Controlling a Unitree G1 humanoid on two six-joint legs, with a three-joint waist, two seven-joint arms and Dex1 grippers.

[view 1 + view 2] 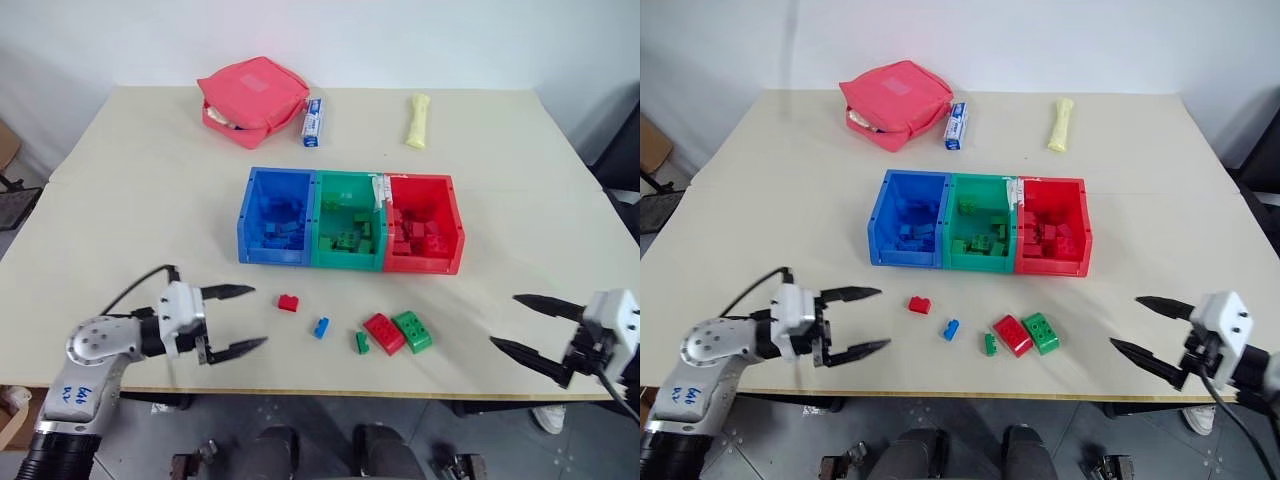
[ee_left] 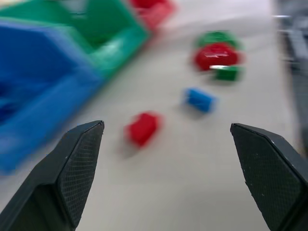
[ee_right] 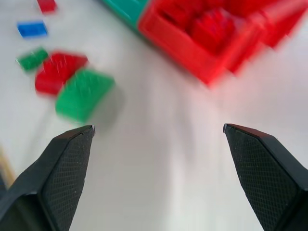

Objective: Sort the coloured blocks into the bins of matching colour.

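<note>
Both the left gripper (image 1: 238, 318) and right gripper (image 1: 521, 323) gaped wide and empty, while five loose blocks (image 1: 288, 303) sat lower-centre below the bins (image 1: 350, 262); the touching large pair risked double-grabbing.

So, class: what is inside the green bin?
The green bin holds a loose heap of small green blocks, mostly toward its front. Its front wall hides the floor just behind it, and any blocks buried under the heap cannot be seen or counted.
</note>
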